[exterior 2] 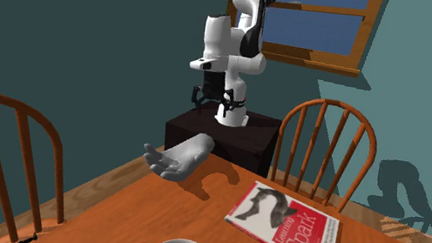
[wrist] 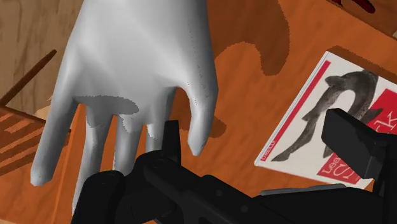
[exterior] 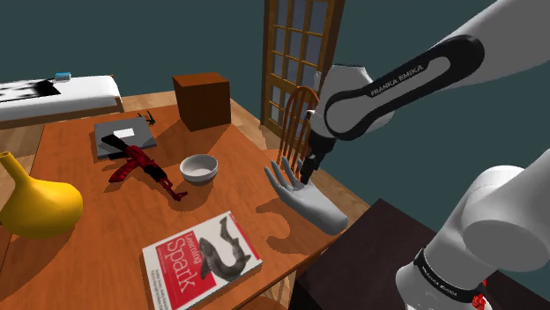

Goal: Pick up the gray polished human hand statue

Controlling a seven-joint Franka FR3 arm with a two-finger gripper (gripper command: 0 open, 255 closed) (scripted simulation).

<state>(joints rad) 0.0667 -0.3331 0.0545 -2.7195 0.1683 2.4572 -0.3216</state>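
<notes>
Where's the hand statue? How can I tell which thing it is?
Look at the big brown table, at its edge nearest the robot's dark stand, beside the red Spark book. The statue lies there: the only smooth, pale grey thing shaped like an open human hand.

In the shoulder view, a dark brown cube-shaped box (exterior: 202,99) sits at twelve o'clock of the round white bowl (exterior: 198,167), a red-and-white book (exterior: 201,258) at six
</notes>
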